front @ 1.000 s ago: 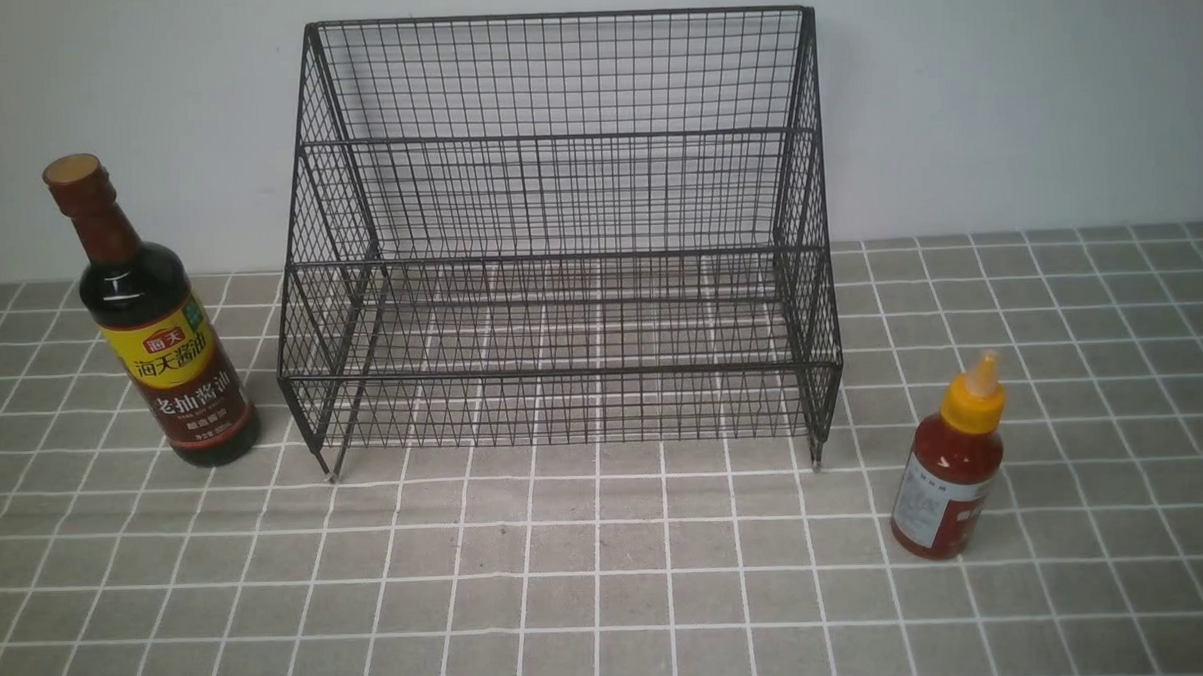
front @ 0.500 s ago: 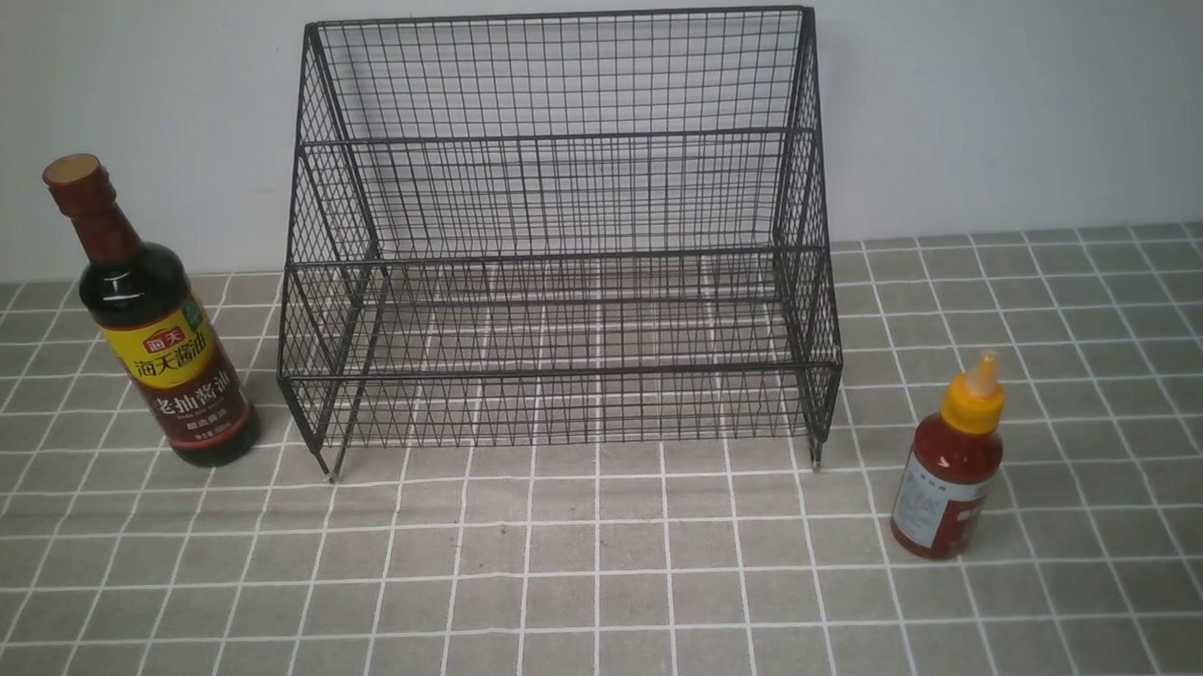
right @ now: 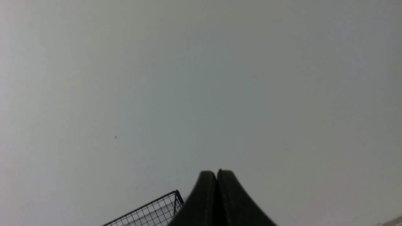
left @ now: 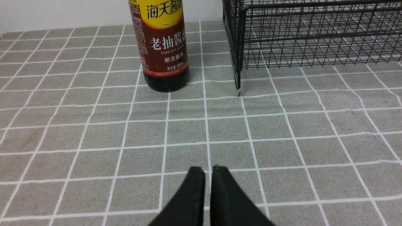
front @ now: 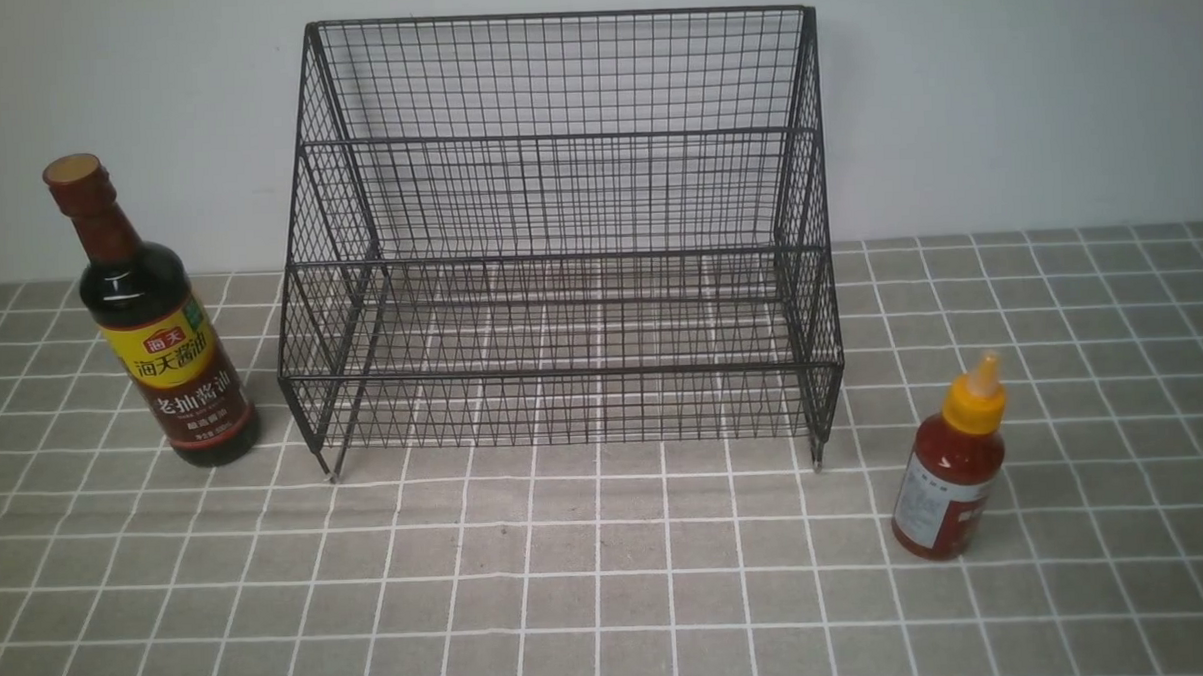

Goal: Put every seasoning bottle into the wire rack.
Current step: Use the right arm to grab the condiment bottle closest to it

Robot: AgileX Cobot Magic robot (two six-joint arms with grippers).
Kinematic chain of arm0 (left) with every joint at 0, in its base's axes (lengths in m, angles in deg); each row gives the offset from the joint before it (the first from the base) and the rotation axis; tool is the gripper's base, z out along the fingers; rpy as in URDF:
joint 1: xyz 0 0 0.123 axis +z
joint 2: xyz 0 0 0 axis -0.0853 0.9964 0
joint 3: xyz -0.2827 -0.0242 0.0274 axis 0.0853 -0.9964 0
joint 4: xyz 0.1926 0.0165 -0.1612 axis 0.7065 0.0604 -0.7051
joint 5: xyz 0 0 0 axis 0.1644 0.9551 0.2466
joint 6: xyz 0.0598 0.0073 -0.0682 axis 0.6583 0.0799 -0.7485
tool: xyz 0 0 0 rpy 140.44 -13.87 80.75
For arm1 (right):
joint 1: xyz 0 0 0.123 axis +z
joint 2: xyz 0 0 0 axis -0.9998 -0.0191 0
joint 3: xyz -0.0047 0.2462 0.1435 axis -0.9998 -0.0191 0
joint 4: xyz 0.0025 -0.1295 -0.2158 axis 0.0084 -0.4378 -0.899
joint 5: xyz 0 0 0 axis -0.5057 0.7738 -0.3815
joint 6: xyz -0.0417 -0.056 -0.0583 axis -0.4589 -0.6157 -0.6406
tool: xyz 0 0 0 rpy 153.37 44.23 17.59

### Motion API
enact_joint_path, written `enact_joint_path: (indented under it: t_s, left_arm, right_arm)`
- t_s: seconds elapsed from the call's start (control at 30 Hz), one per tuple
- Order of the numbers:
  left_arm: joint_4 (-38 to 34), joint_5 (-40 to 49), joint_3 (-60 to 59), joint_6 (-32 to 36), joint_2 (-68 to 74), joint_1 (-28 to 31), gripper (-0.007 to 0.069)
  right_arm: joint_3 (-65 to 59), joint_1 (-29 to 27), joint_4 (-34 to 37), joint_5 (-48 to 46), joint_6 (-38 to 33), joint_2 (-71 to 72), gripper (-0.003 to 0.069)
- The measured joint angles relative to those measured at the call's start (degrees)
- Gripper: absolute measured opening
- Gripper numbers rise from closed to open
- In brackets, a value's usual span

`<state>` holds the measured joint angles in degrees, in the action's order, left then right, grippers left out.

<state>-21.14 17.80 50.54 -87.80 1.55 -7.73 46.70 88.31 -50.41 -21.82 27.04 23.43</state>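
Note:
The black wire rack [front: 558,239] stands empty at the back middle of the table. A tall dark soy-sauce bottle [front: 151,334] with a brown cap stands upright to its left. A short red sauce bottle [front: 951,471] with an orange-yellow nozzle stands upright in front of the rack's right corner. Neither gripper shows in the front view. In the left wrist view my left gripper [left: 208,171] is shut and empty, low over the cloth, well short of the soy-sauce bottle [left: 163,47] and the rack's corner [left: 282,34]. My right gripper [right: 216,173] is shut and empty, facing the wall above a rack corner [right: 157,210].
A grey checked tablecloth [front: 610,578] covers the table. A pale wall [front: 1003,94] rises right behind the rack.

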Motion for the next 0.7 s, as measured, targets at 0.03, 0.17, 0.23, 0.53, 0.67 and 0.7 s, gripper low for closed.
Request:
enact_joint_path:
  t_s: [0.03,0.17,0.23,0.53,0.67,0.7]
  left_arm:
    - [0.0,0.0,0.0,0.0,0.0,0.0,0.0015]
    - [0.0,0.0,0.0,0.0,0.0,0.0,0.0015]
    - [0.0,0.0,0.0,0.0,0.0,0.0,0.0015]
    - [0.0,0.0,0.0,0.0,0.0,0.0,0.0015]
    - [0.0,0.05,0.0,0.0,0.0,0.0,0.0015]
    - [0.0,0.05,0.0,0.0,0.0,0.0,0.0015]
  right_arm:
    - [2.83,0.0,-0.07,-4.33,0.65,-0.09,-0.0012]
    - [16.67,0.0,-2.01,-23.87,-0.26,-6.93,-0.0012]
    - [22.69,0.0,-2.34,-33.14,-2.19,-11.06,-0.0012]
    - [51.65,0.0,2.32,-77.22,-24.65,-45.79,-0.0012]
    - [61.01,0.0,3.68,-82.06,-29.7,-57.77,-0.001]
    - [62.27,0.07,3.76,-82.24,-30.54,-59.94,-0.001]
